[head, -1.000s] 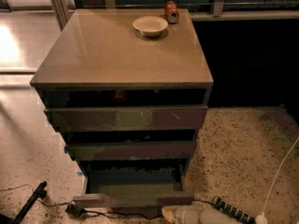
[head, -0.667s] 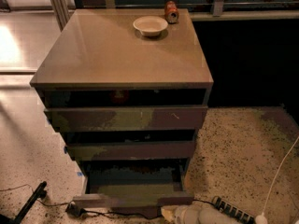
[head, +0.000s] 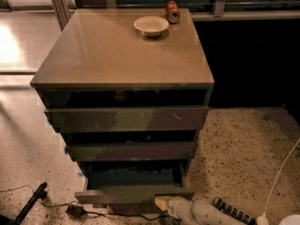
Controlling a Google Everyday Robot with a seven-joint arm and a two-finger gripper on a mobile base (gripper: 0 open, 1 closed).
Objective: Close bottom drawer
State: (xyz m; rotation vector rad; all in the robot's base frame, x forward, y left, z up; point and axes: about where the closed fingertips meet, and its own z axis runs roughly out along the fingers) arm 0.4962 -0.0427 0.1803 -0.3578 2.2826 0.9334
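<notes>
Grey-brown front of the bottom drawer (head: 126, 194) juts from the cabinet (head: 122, 55), tray exposed behind it. The pincer (head: 163, 203) sits low against its right part (how far open, I cannot tell). Speckled floor (head: 234, 149) spreads rightward.

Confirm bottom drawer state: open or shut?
Open. The bottom drawer juts out beyond the middle drawer, its tray exposed. The pincer is low by the right end of its front.

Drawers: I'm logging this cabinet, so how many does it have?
3: top drawer highest, middle drawer below it, bottom drawer lowest and pulled out farthest, with the end effector at its front edge. None looks hidden.
</notes>
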